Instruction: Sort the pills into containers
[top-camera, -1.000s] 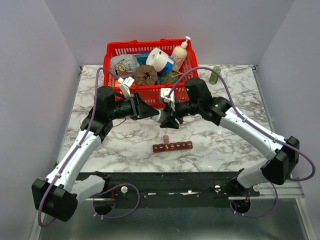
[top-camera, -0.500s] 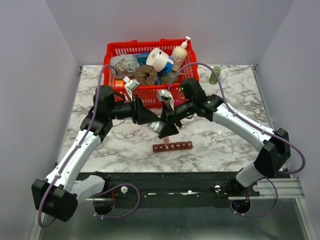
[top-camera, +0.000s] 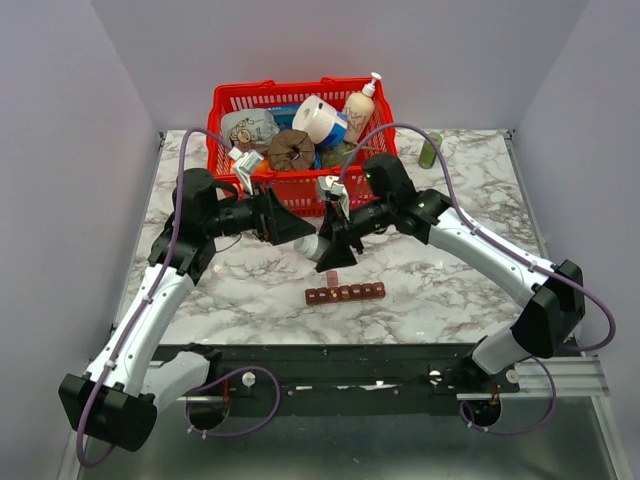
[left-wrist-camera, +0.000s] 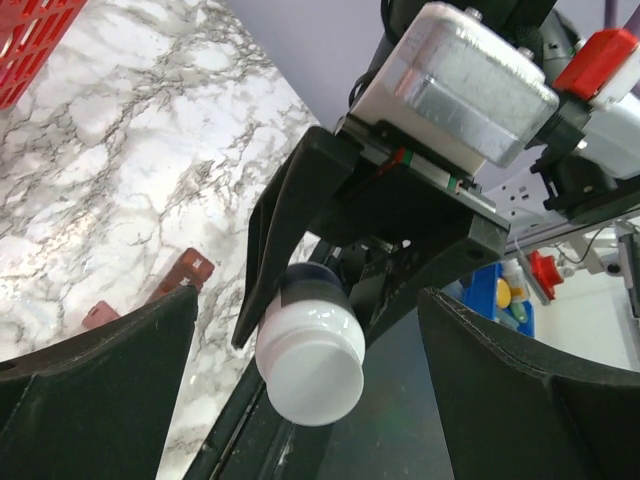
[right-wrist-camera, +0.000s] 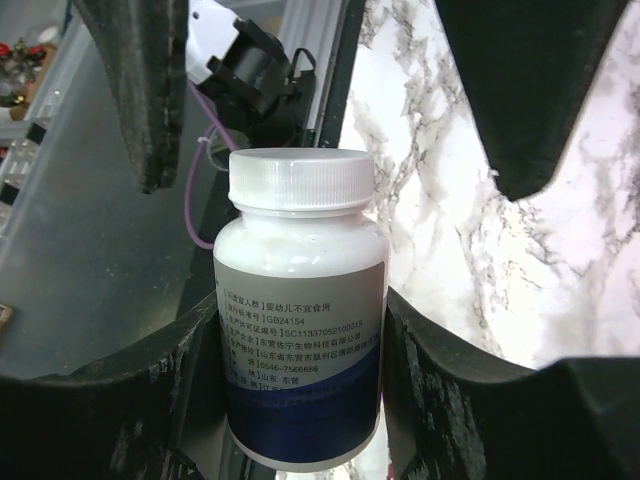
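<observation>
Top external view: both arms reach over the middle of a marble table (top-camera: 460, 290) and meet just behind the containers (top-camera: 345, 293), a dark red-brown strip of small compartments lying flat near the front edge. In this view the right gripper (top-camera: 330, 250) is clamped around the body of a white pill bottle (top-camera: 308, 250), holding it off the table with its white cap (left-wrist-camera: 312, 372) turned toward the left arm. Facing it, the left gripper (top-camera: 298, 228) is spread wide, lined up with the cap and not touching it; the left wrist view shows open space on both sides.

The cap looks fully on. No loose pills are visible, and whether any compartment lid is open is too small to tell. A red basket (top-camera: 222, 110) of other goods sits at the back.

The step in hand appears to be opening the bottle. The next move likely calls for the left gripper to close in, centre on the cap, grip firmly and twist while the right gripper holds the body steady.
</observation>
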